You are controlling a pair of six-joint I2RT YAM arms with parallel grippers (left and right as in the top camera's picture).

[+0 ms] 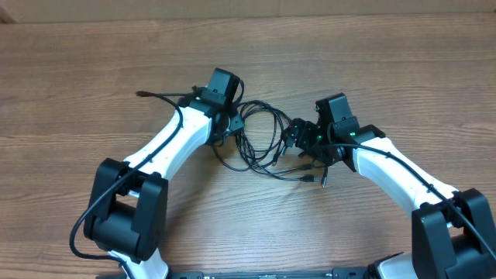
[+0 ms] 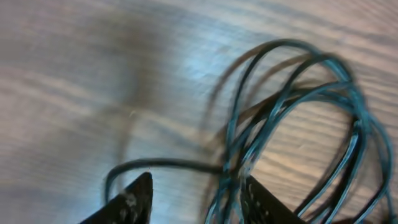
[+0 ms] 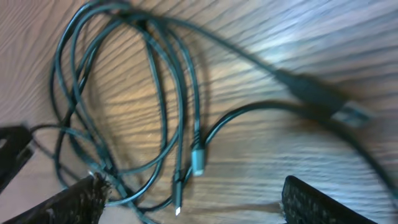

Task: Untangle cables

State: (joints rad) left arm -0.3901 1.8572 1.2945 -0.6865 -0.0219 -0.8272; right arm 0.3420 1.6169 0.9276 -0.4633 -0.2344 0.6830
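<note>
Right now the cables [image 1: 260,138] lie in a loose black knot on the wooden table [image 1: 77,62], between my two wrists. From overhead they read as several thin, glossy cords looped over one another in rough ovals. A few free ends trail out toward my right side, one of them a silver-tipped end [image 1: 322,180]. My left gripper [image 1: 232,128] sits at the left edge of the loops and my right gripper [image 1: 298,141] at the right edge.

Through my left wrist camera, the left gripper [image 2: 193,208] has its jaws apart and is clamped on nothing. The cables [image 2: 298,93] arch away as a bundle of overlapping strands with a teal sheen where the light catches them. The bundle narrows as it runs down beside the finger [image 2: 258,199] on the right of that view, but the blur keeps me from telling whether it touches. One single strand curves off along the wood toward the other finger [image 2: 130,202].

Through my right wrist camera, the right gripper [image 3: 193,208] is spread wide and holds nothing. The cables [image 3: 118,93] coil in long loops at the upper left, and some strands pass close by the finger [image 3: 68,202] on that side. Two small plug ends [image 3: 198,163], pale at the tips, lie near each other in the middle. A larger plug [image 3: 329,102] with a metal tip lies blurred at the right.
</note>
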